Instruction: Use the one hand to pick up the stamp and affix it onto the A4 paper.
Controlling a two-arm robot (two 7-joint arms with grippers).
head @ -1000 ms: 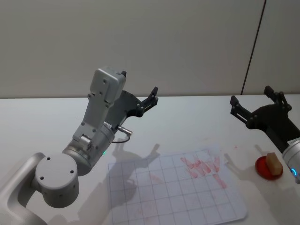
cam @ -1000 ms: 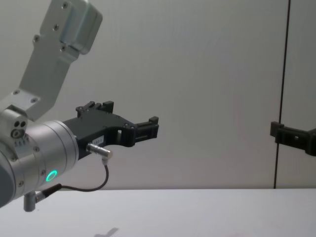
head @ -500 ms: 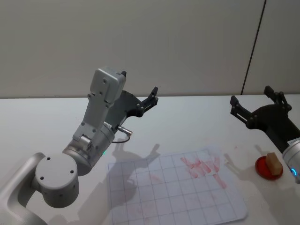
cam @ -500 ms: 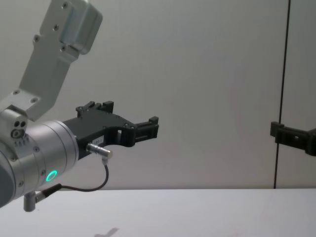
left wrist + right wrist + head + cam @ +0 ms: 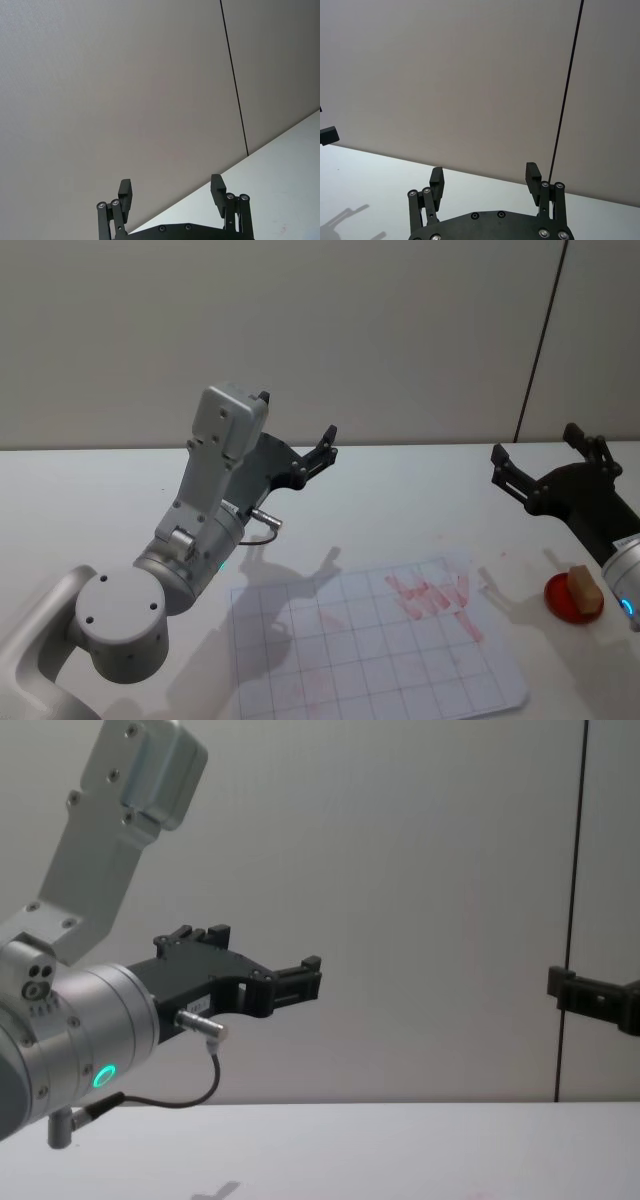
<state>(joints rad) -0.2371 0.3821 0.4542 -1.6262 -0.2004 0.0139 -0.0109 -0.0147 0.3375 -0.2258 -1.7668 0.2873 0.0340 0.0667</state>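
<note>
The stamp (image 5: pixel 583 588) has not been picked up. It sits on a red pad (image 5: pixel 562 602) just right of the paper (image 5: pixel 340 660), touched by neither hand. The right hand (image 5: pixel 533 443) hangs in the air past the paper's far right corner, above and behind the stamp, with its fingers spread wide and nothing between them. The left hand (image 5: pixel 170 182) is held high past the paper's far left corner, also spread and empty, and looks parked. A cluster of smeared red prints (image 5: pixel 432 596) already marks the paper's far right part, so some stamping appears done. For a fresh print, the reach down, the grasp, the carry and the press are all left to do. The stamp looks like a small light-brown wooden block with softened edges. The pad is a flat red disc. The paper is a thin white sheet ruled in a faint grid, lying flat and slightly askew on the smooth, matte white table (image 5: pixel 420 500). Both hands are black and angular, with jointed linkages ending in flat blocky pads.
</note>
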